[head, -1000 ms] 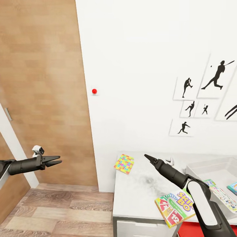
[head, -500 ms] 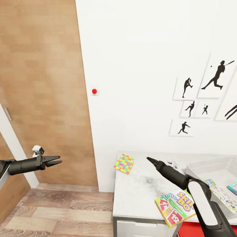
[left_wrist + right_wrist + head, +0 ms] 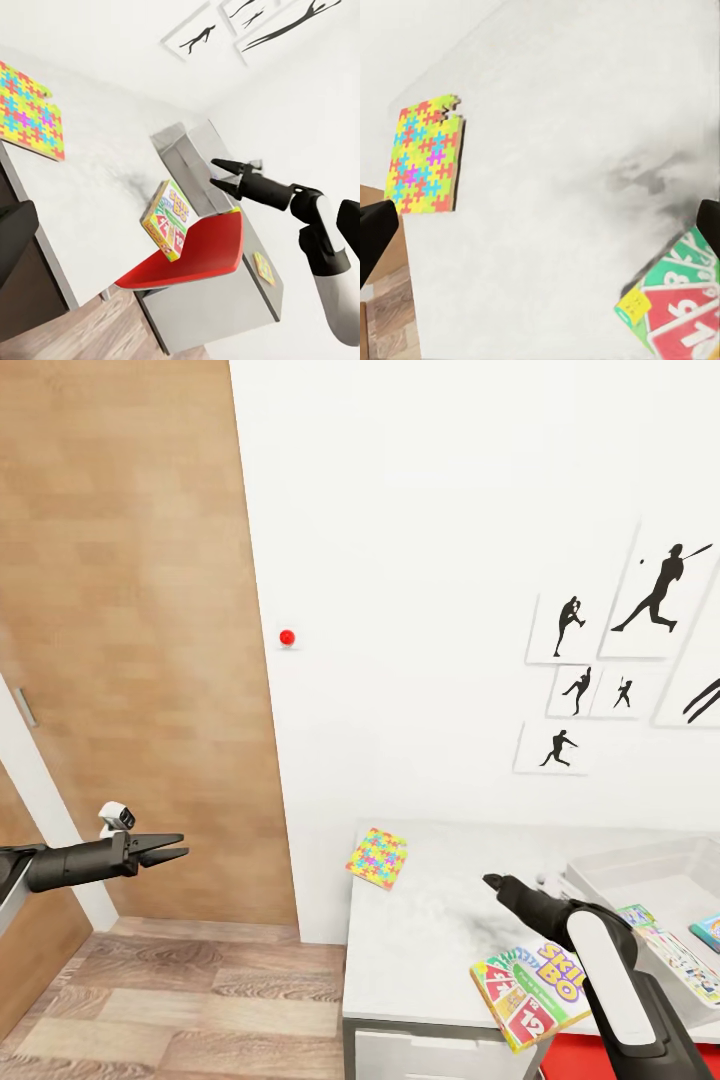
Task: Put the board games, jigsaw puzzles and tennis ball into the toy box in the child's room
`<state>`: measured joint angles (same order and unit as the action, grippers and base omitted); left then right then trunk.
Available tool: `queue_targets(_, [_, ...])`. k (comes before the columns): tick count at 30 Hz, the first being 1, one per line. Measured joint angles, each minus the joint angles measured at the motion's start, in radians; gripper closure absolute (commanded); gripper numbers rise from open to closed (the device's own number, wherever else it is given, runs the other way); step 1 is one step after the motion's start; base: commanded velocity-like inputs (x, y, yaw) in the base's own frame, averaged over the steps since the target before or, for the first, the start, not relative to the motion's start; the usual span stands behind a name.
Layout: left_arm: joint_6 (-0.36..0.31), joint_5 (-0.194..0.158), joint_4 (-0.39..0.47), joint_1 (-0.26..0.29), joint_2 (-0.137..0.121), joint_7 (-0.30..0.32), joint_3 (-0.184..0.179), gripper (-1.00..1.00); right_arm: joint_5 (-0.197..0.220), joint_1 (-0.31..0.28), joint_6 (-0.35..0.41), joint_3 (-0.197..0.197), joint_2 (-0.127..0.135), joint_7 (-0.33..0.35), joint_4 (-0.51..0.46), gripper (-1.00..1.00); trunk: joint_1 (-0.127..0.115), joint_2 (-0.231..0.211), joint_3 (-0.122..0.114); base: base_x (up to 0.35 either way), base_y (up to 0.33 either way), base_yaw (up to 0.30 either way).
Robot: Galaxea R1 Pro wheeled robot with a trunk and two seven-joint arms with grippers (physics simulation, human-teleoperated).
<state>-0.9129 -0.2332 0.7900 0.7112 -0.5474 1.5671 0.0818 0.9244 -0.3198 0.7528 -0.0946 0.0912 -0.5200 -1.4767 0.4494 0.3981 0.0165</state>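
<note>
1. The table (image 3: 440, 950) has a pale speckled top and stands against the white wall, beside the wooden door (image 3: 130, 660). The black silhouette pictures (image 3: 640, 650) hang above it.
2. The toy box (image 3: 640, 875) sits at the table's far right corner, cut off by the head view's edge. Flat colourful items lie inside it, too cropped to identify.
3. The board game (image 3: 530, 990), a bright card-game box, overhangs the table's front edge. It looks light and stiff, with a glossy, probably slippery lid. A pinch across the overhanging edge seems the easiest hold.
4. The jigsaw puzzle (image 3: 377, 857) lies flat near the table's back left corner, well apart from the toy box. It looks thin, light and rigid. Jutting slightly over the table's left edge, it offers a place to pinch.
5. The right gripper (image 3: 217, 171) hovers over the table between game and toy box, its fingers parted, holding nothing.
6. The left gripper (image 3: 175, 848) hangs over the floor near the door, slightly parted and empty.
</note>
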Motion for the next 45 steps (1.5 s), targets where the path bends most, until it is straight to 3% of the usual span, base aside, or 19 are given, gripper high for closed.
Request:
queue_targets(4, [-0.001,0.0,0.0,0.0,0.0,0.0,-0.002,-1.0,0.0,0.0,-0.001,-0.001,0.002,-0.048,0.005,-1.0,0.0,0.0,0.0,0.0,0.0,0.0])
queue_targets(19, [-0.002,0.0,0.0,0.0,0.0,0.0,-0.002,-1.0,-0.004,0.0,-0.087,0.002,0.001,-0.063,0.002,-1.0,0.0,0.0,0.0,0.0,0.0,-0.01])
queue_targets(23, [-0.002,0.0,0.0,0.0,0.0,0.0,-0.002,-1.0,-0.003,0.0,-0.114,0.005,0.001,-0.077,0.002,-1.0,0.0,0.0,0.002,-0.002,0.0,-0.145])
queue_targets(31, [-0.002,0.0,-0.001,0.0,0.0,0.0,-0.002,-1.0,0.0,0.001,-0.131,0.007,0.001,-0.172,0.004,-1.0,0.0,-0.001,0.009,-0.106,0.0,-0.207])
queue_targets(45, [-0.001,0.0,0.0,0.0,0.0,0.0,-0.002,-1.0,0.0,0.0,-0.137,0.011,0.0,-0.191,0.004,-1.0,0.0,-0.001,0.019,-0.035,0.0,-0.153])
